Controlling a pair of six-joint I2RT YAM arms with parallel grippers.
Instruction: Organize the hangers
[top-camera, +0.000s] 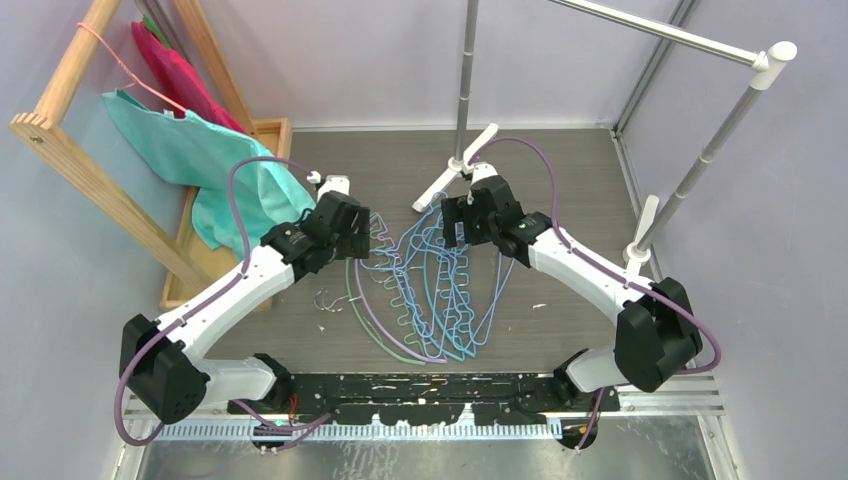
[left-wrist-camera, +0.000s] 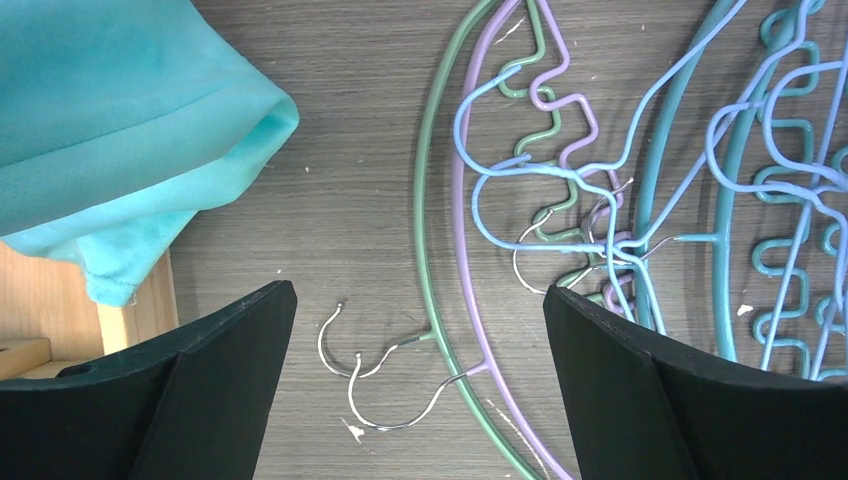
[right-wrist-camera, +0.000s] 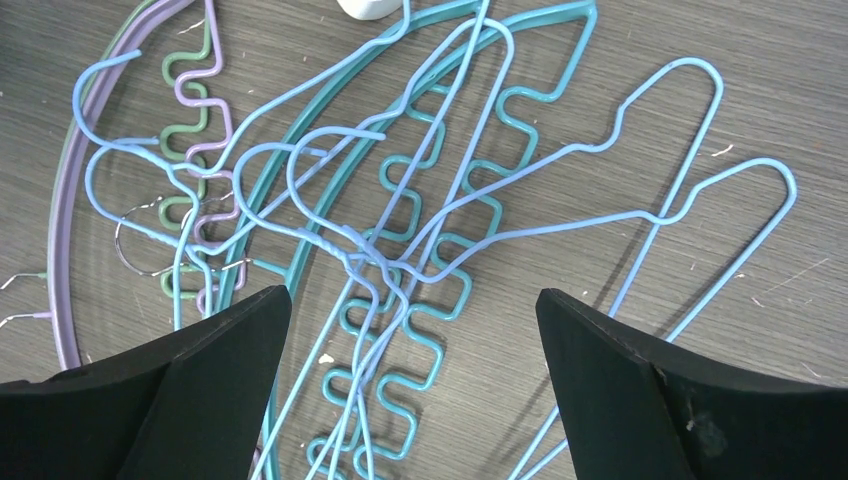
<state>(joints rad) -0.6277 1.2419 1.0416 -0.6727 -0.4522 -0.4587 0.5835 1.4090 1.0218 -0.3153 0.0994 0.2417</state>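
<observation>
Pre-grasp: left gripper (left-wrist-camera: 417, 300) and right gripper (right-wrist-camera: 412, 295) are hovering, jaws apart and empty, over the tangled hangers (right-wrist-camera: 365, 258); next move is likely needing one teased free.

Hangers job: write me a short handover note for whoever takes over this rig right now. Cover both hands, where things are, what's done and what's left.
Left hand: open and empty, over the green hanger and lilac hanger, near their metal hooks.
Right hand: open and empty, over the tangled light-blue wire hangers and a teal hanger.
Where: the whole pile lies overlapping on the table, with green and lilac at its left edge.
Done: nothing visibly sorted, and nothing hangs on the silver rail.
Left: untangle, separate and organize them all.
</observation>
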